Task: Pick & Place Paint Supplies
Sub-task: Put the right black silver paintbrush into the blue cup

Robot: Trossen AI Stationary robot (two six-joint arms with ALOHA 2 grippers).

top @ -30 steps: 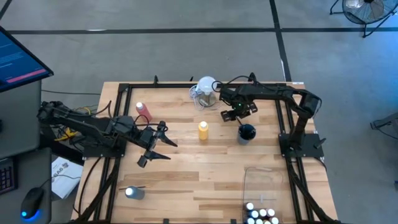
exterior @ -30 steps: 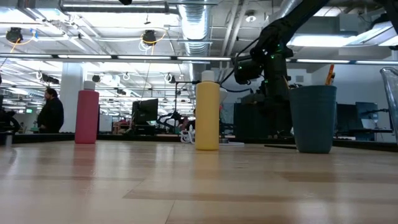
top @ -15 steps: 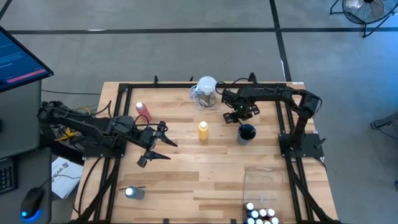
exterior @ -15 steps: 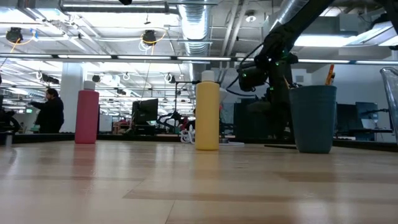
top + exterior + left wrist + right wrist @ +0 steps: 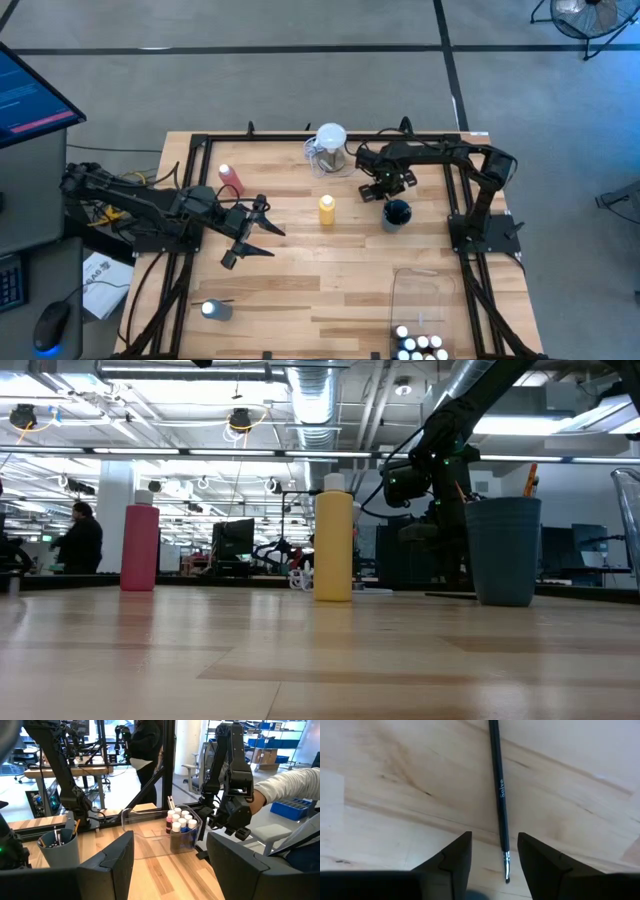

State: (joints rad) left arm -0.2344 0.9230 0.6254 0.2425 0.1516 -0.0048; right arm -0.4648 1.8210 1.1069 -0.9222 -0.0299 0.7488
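- Already we have small white-capped paint bottles point(image 5: 418, 344) packed in the clear bin point(image 5: 425, 285), the part done, nearest the camera edge.
- Our left gripper point(image 5: 247, 232) waits beyond the bin, fingers spread, holding nothing.
- Farther from the bin stand the yellow bottle point(image 5: 327, 210), blue cup point(image 5: 397, 213) and pink-red bottle point(image 5: 231, 178), unplaced.
- Farthest, our right gripper point(image 5: 493, 851) hangs over a paintbrush point(image 5: 499, 805), fingers apart, not clamped.

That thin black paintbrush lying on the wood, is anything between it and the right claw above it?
Nothing visible. The thin black paintbrush lies flat on the bare wooden table, and the right gripper hangs just above it, fingers apart, the brush's bristle end showing in the gap between them.
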